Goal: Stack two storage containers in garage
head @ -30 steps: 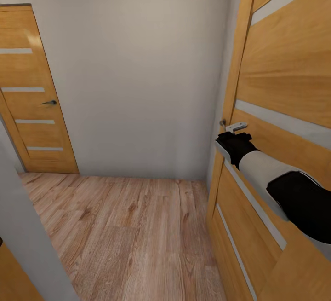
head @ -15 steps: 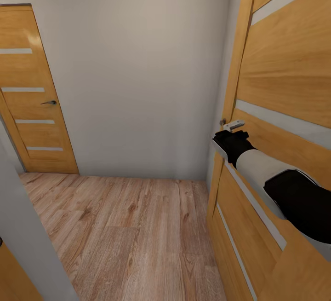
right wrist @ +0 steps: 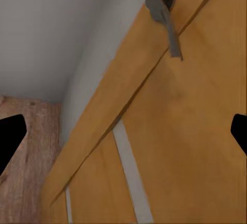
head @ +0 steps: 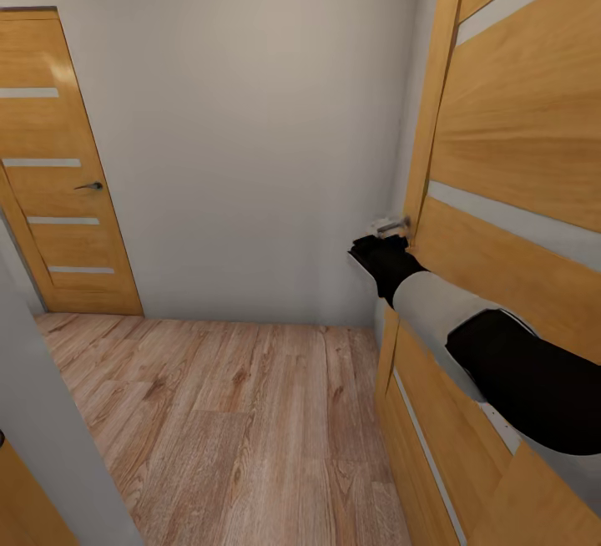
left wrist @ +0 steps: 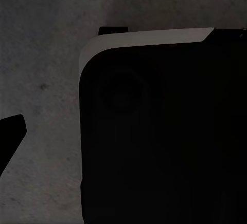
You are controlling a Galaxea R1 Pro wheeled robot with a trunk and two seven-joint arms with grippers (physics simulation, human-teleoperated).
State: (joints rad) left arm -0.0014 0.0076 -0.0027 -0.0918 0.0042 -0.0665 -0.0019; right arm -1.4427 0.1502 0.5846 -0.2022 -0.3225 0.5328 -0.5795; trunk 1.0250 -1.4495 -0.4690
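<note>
Storage containers: you cannot place them from these views. Your right tool point(head: 386, 230) is held up against the edge of the wooden door point(head: 517, 112) on the right, at the height of its grey lever handle point(right wrist: 163, 13). In the right wrist view its two black fingertips point(right wrist: 10, 136) stand wide apart, with the handle ahead of them and nothing between them. Your left tool point(left wrist: 123, 136) faces a dark rounded body with a pale rim over mottled grey ground; one fingertip point(left wrist: 10, 136) shows, so whether it is apart or together cannot be told. A second wooden door point(head: 58, 162) stands closed at the far left, beyond the light plank floor point(head: 234, 412)
</note>
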